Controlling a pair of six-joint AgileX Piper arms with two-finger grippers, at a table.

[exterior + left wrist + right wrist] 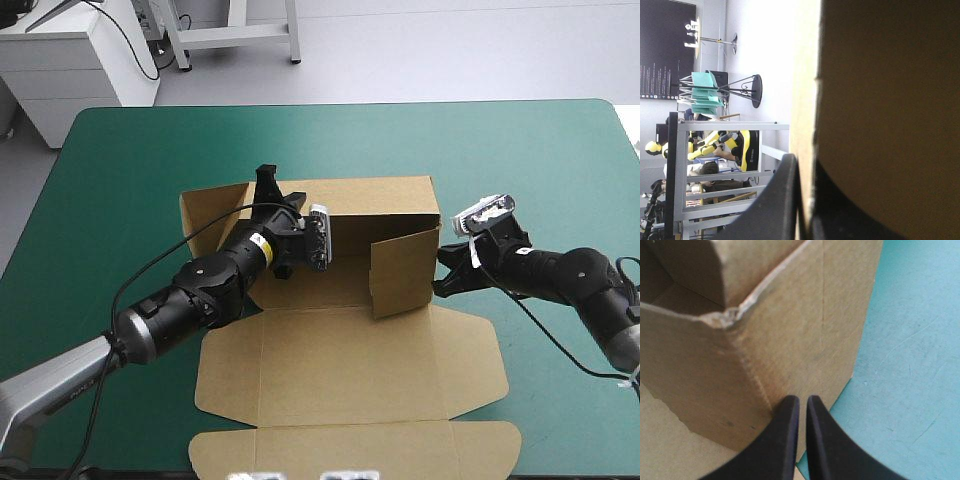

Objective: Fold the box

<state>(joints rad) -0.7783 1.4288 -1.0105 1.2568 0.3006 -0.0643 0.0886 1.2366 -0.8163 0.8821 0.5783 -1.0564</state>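
Note:
The brown box (380,205) lies in the middle of the table, its back wall and right wall raised and its lid (350,370) flat toward the near edge. My left gripper (268,188) is at the top of the back wall's left part. In the left wrist view the left gripper (805,161) is shut on the board's edge (805,100), with one black finger (780,200) on its outer face. My right gripper (438,280) is low outside the right wall. There the right gripper (802,399) is shut, its tips against the box wall (790,340) near its lower corner.
The teal-green table cover (130,180) is bare around the box and beside the right wall (910,340). The lid's front flap (350,450) reaches the table's near edge. A short side flap (200,215) stands at the back wall's left end.

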